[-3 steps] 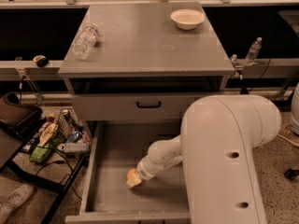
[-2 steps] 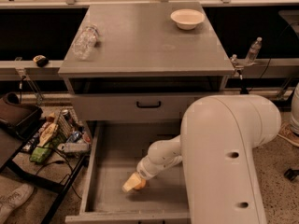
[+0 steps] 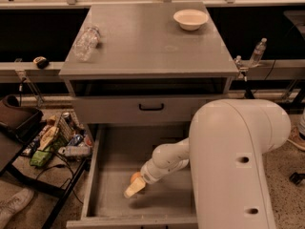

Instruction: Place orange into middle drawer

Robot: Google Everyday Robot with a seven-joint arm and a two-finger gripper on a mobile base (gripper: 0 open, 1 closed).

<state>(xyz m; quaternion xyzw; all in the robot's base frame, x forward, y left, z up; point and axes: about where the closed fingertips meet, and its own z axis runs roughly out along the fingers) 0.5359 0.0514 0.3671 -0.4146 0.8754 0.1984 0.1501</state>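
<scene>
The middle drawer (image 3: 113, 162) is pulled out below the grey cabinet, its flat grey floor showing. The orange (image 3: 136, 176) is low inside the drawer, near the floor at the middle front, partly hidden by my gripper. My gripper (image 3: 133, 189) reaches down into the drawer from the right, on the end of the large white arm (image 3: 238, 166), and touches the orange's front side. I cannot see whether the orange rests on the floor.
A white bowl (image 3: 190, 19) and a lying plastic bottle (image 3: 86, 43) are on the cabinet top (image 3: 147, 46). A closed drawer front with a black handle (image 3: 151, 108) sits above the open drawer. Cluttered items (image 3: 52, 140) lie on a low shelf at the left.
My gripper has stayed in about the same place inside the drawer. The orange now shows just above and behind its tip.
</scene>
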